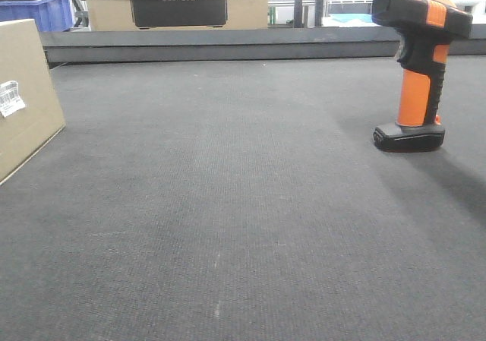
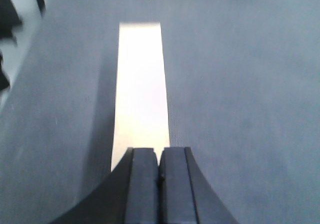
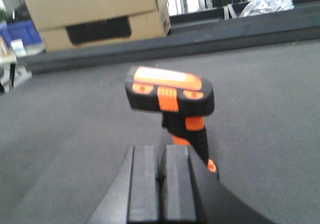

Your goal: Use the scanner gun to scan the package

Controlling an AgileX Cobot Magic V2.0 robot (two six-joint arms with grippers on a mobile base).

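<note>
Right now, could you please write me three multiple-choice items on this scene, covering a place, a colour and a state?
1. In the front view, where does the scanner gun stand?
A. right side of the mat
B. left side
C. on the package

2. What colour is its handle?
A. blue
B. orange
C. white

3. How is the right tool?
A. wide open
B. shut on the scanner gun
C. shut, holding nothing

Answers: 1 A, it stands upright on the mat, far from the package at left. 2 B, the grip is orange with black trim. 3 C, its fingers meet just short of the scanner.
</note>
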